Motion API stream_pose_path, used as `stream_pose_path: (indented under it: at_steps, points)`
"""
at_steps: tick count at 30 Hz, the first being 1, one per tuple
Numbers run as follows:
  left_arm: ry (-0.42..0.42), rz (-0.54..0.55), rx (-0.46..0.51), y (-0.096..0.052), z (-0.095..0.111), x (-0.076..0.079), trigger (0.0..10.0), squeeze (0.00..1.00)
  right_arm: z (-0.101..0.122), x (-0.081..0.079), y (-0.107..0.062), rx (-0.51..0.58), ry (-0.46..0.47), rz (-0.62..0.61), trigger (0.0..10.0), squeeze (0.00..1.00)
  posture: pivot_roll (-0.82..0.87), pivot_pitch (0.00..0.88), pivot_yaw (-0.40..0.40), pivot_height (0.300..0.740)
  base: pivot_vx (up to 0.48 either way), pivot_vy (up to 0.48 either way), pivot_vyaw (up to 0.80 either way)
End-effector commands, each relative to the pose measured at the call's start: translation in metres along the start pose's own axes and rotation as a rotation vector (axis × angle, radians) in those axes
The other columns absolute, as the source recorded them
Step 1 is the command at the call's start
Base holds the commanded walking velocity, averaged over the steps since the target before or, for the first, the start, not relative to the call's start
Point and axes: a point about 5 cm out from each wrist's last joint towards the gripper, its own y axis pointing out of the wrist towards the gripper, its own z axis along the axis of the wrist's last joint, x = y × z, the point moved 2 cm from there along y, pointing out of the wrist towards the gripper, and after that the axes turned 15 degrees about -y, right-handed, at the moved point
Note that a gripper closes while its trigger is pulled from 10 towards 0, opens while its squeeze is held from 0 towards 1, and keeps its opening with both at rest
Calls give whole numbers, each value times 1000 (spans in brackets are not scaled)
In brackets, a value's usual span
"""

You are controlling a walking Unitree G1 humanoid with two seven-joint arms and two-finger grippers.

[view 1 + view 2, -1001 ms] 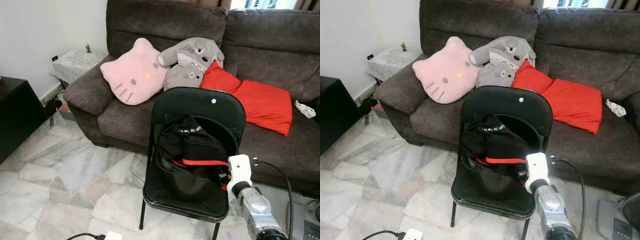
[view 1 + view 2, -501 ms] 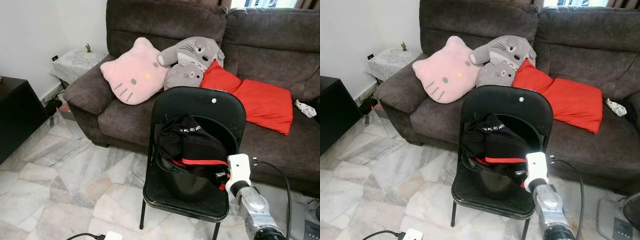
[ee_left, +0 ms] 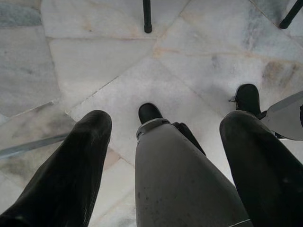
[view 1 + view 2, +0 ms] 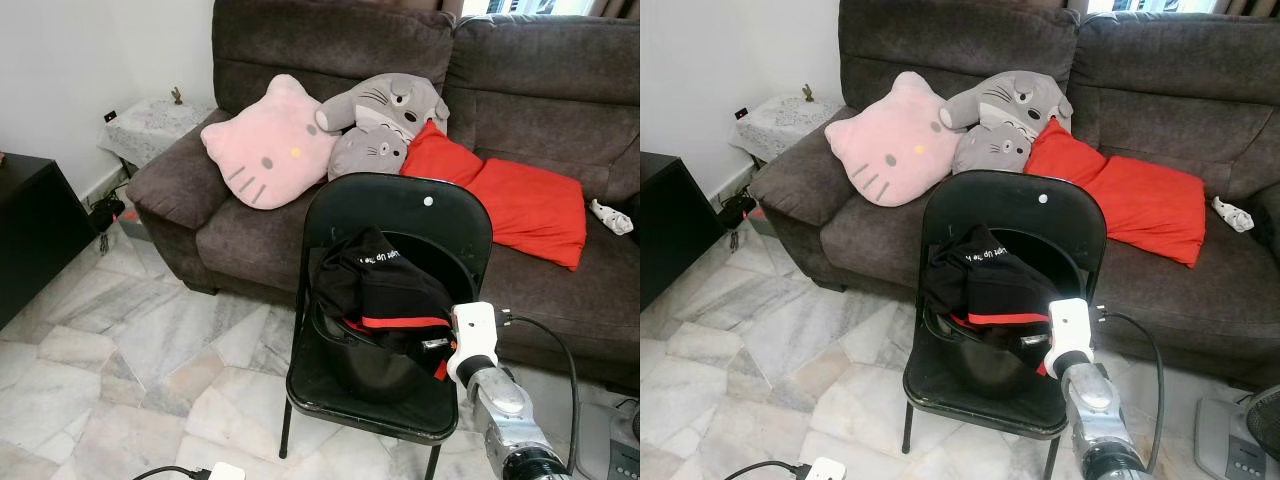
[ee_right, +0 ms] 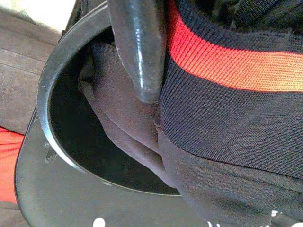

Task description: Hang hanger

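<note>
Right gripper (image 4: 432, 345) presses into the black garment with a red stripe (image 4: 385, 290) heaped in a black bucket on the black folding chair (image 4: 400, 215), one black finger (image 5: 137, 45) lying against the cloth; I cannot tell whether its fingers are parted or closed. Compared with a second ago, its white wrist sits slightly closer to the garment. Left gripper (image 3: 163, 137) hangs open over the marble floor (image 3: 94, 66) beside the chair's legs.
</note>
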Motion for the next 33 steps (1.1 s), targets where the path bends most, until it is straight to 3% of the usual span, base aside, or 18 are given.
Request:
stream_pose_path:
  at_steps: [1,18,25,28,33]
  points:
    - [13,9,-33,-1,-8,-3,10000,0,5,-1,3,7,-2,3,0,0,-25,77,47,740,0,0,0]
    - [14,11,-32,-1,-8,-3,10000,0,11,-3,7,18,-3,-13,0,0,-24,63,46,740,0,0,0]
    - [15,10,-33,-1,-9,-3,10000,0,19,8,9,27,0,-114,0,0,-27,57,45,740,0,0,0]
    - [17,9,-36,-2,-10,-2,10000,0,38,20,12,89,-15,-227,0,0,-31,49,43,740,0,0,0]
    - [16,9,-39,-2,-11,-2,10000,0,65,25,15,188,-43,-284,0,0,-37,36,41,740,0,0,0]
